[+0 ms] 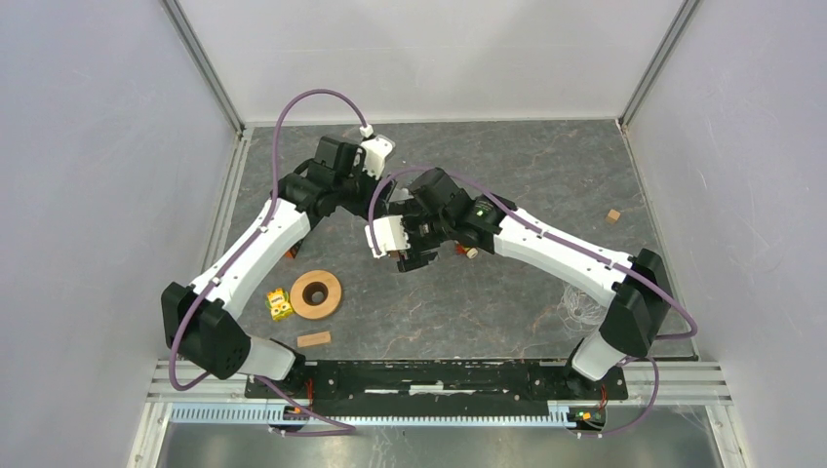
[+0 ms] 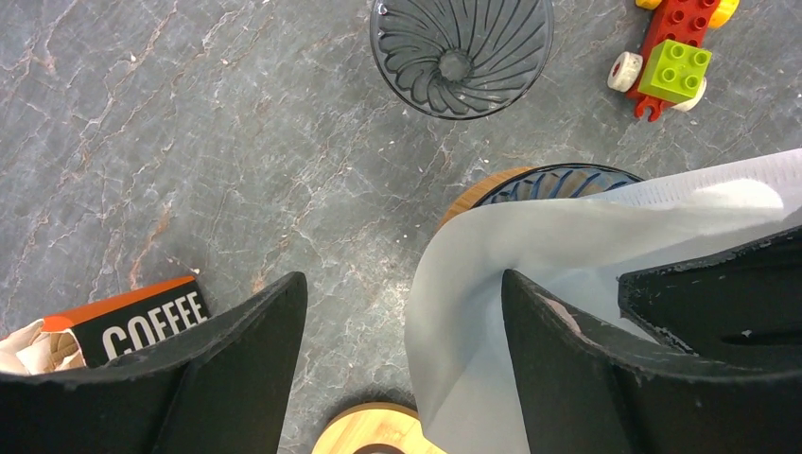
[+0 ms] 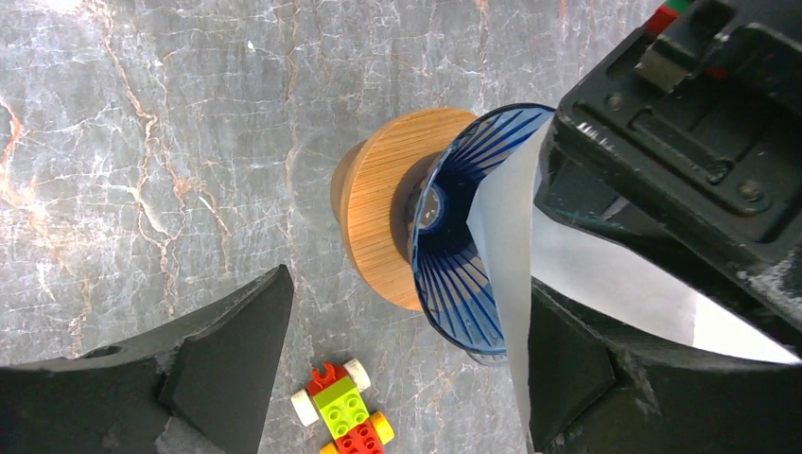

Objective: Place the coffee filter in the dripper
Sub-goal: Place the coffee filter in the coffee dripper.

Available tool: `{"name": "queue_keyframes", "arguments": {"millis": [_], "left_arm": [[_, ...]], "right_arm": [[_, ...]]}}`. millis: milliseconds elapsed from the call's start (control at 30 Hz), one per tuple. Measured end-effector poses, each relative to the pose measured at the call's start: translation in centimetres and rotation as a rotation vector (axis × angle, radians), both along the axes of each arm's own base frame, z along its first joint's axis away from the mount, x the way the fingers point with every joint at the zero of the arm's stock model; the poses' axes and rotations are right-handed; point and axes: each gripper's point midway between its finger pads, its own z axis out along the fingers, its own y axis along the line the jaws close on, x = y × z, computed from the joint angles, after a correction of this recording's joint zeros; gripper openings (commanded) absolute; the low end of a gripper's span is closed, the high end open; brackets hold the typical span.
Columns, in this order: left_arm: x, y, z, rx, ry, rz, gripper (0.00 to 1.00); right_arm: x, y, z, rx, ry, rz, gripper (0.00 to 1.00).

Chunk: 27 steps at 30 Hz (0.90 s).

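From the left wrist: coffee packet (image 2: 142, 322) at eight o'clock, glass dripper (image 2: 461, 52) at twelve, toy car (image 2: 671, 57) at one, all clear of the work. Left gripper (image 2: 402, 284) gapes wide, clamps nothing, touches the coffee filter (image 2: 530, 284) with one finger. Right gripper (image 3: 407, 284) likewise spread, filter against its four-o'clock finger. Filter leans tilted, edge over the rim of the blue dripper (image 3: 454, 274) on its wooden base (image 3: 378, 218).
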Motion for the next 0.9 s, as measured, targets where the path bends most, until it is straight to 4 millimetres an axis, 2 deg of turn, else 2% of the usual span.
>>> {"name": "queue_keyframes", "arguments": {"millis": [367,700,900], "left_arm": [[-0.1,-0.9,0.2,-0.047,0.005,-0.039,0.82],[-0.9,-0.5,-2.2,-0.028,0.052,-0.041,0.82],[-1.0,-0.5,-2.9,-0.025,0.058,-0.041,0.82]], "right_arm": [[-0.6,-0.1,-1.2,-0.006,0.033,0.013,0.86],[-0.9,0.2,-2.8,-0.02,0.063,0.027,0.86],[-0.7,0.5,-3.5,-0.027,0.07,0.029,0.86]]}}
